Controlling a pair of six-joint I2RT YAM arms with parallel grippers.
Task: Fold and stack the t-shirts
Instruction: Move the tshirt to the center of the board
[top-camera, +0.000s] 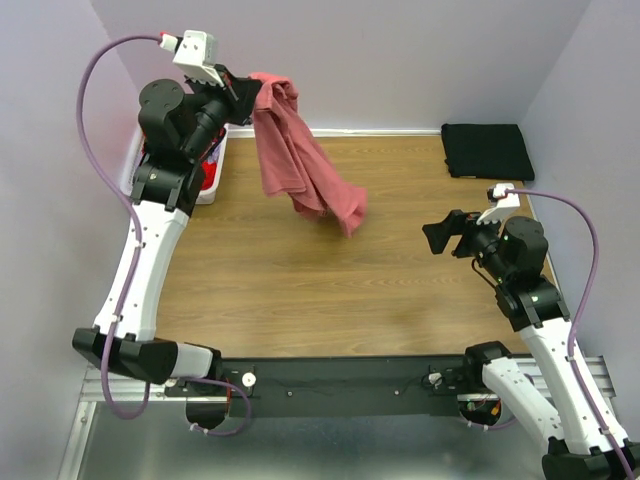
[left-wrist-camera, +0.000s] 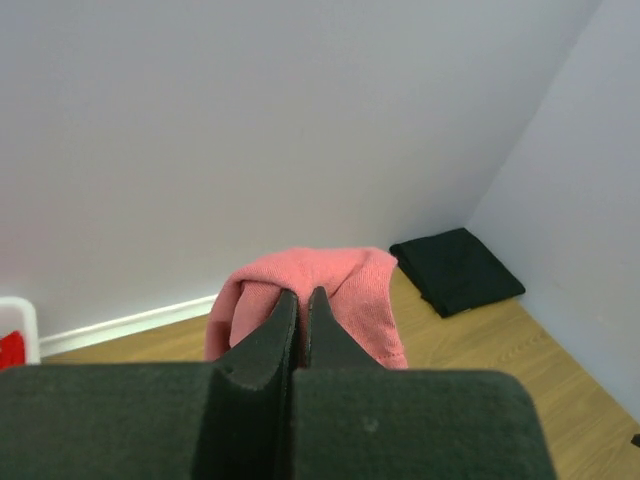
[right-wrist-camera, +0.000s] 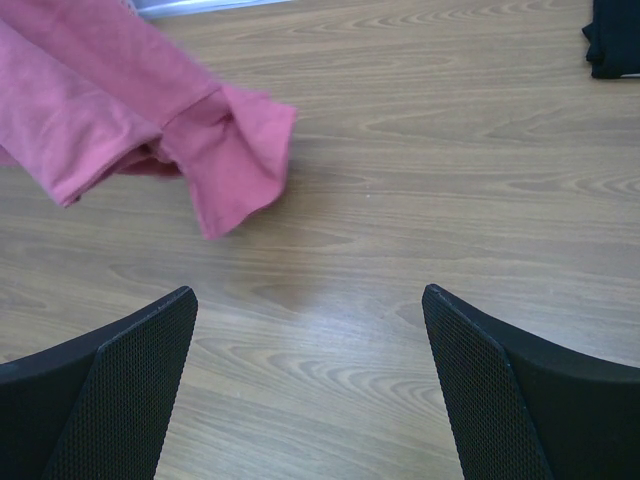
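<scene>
Left claw (left-wrist-camera: 303, 296) pinches the salmon-pink shirt (top-camera: 298, 160) aloft, unfolded; right claw (right-wrist-camera: 310, 300) gapes wide, empty. Only the black shirt (top-camera: 487, 150) lies folded; the red shirt (left-wrist-camera: 9, 352) sits in the basket (top-camera: 213, 188).

Three t-shirts show: one salmon-pink t-shirt (top-camera: 300, 160), one black t-shirt (top-camera: 487, 150) and one red t-shirt (left-wrist-camera: 8, 352), of which only a scrap is visible. There is one white basket (left-wrist-camera: 30, 320) and one desk (top-camera: 330, 290). There are two arms, one left arm (top-camera: 150, 250) and one right arm (top-camera: 540, 310), and two hands, one left hand (top-camera: 250, 95) and one right hand (top-camera: 440, 236). Two purple cables (top-camera: 85, 110) are in view, one per arm.
</scene>
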